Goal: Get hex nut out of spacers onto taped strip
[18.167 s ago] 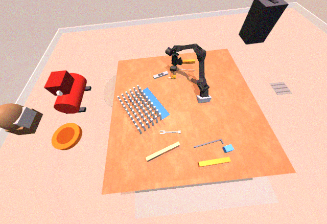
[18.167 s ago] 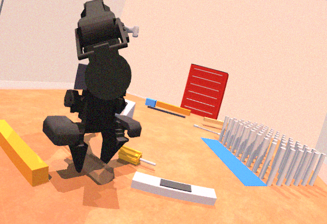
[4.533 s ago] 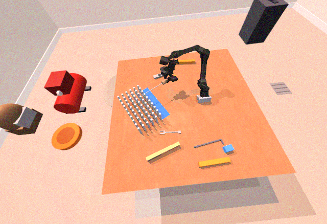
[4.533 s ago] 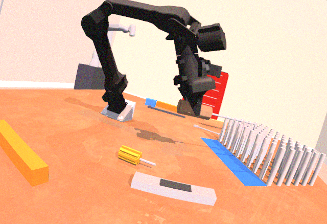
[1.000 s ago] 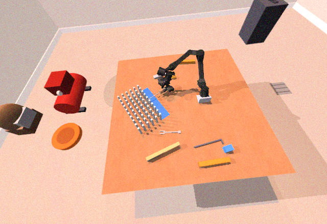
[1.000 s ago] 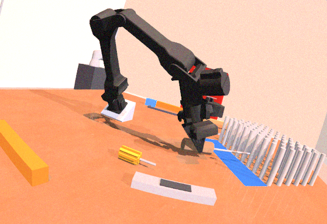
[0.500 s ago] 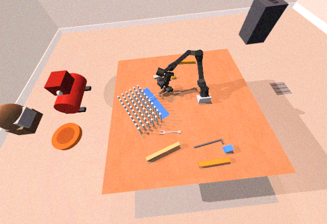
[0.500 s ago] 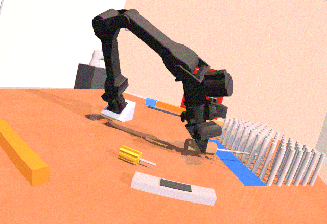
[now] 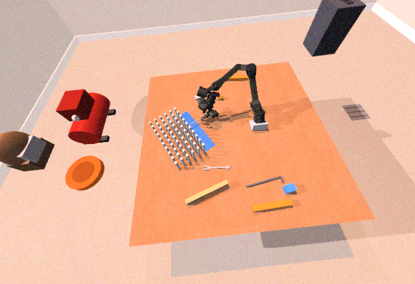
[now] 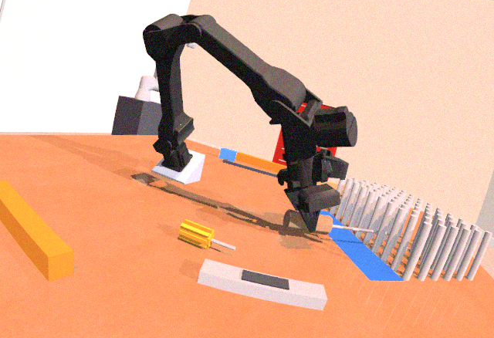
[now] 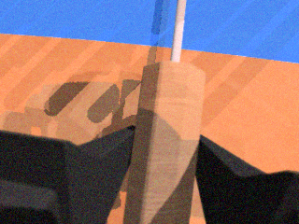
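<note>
My gripper point(image 9: 210, 115) point(image 10: 313, 225) point(image 11: 164, 136) is shut on the wooden handle point(image 10: 326, 223) point(image 11: 175, 103) of a tool, low over the table beside the strip. The tool's thin pale rod point(image 10: 350, 228) point(image 11: 178, 33) reaches across the blue taped strip point(image 9: 205, 138) point(image 10: 369, 264) point(image 11: 93, 19) toward the spacers. The standing metal spacers point(image 9: 203, 146) point(image 10: 417, 250) form upright rows behind the strip. Whether the rod's far end is between them cannot be told. The hex nut is not visible.
A forked tool point(image 9: 218, 167), a dark hex key point(image 9: 264, 181) and a blue block point(image 9: 289, 188) point(image 10: 228, 154) lie on the table. So do a yellow screwdriver point(image 10: 196, 234), a pale bar point(image 10: 223, 275), a light-yellow bar point(image 9: 207, 192) and orange bars point(image 9: 272, 205) point(image 10: 35, 242).
</note>
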Tool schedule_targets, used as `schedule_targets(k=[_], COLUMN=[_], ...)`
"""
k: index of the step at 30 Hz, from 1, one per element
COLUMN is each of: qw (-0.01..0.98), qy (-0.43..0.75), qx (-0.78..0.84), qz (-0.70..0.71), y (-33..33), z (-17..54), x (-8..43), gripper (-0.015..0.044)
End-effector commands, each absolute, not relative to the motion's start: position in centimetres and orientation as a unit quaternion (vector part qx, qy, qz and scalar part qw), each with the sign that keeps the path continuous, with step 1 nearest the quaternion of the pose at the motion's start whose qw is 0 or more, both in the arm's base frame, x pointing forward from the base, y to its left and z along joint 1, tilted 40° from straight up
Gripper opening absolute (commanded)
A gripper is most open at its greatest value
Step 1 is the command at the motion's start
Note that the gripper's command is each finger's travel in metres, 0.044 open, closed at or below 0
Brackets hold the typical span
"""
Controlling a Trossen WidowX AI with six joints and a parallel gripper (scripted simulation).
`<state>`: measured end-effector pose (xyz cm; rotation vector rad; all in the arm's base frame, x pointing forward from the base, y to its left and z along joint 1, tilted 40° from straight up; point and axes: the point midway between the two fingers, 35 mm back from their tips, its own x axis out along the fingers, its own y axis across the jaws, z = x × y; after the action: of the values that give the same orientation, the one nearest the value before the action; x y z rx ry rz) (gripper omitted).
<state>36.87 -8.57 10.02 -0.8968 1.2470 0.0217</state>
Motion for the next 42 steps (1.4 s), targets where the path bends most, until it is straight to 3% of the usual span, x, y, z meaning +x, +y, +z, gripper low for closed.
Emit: schedule_targets(k=[1, 42], qw=[0.723, 0.723], qy=[0.559, 0.559], qx=[-0.406, -0.405], qz=[0.007, 0.007], y=[-8.4, -7.3], z=[10.2, 9.5], x=[37.4, 39.9], gripper=[0.0, 0.0])
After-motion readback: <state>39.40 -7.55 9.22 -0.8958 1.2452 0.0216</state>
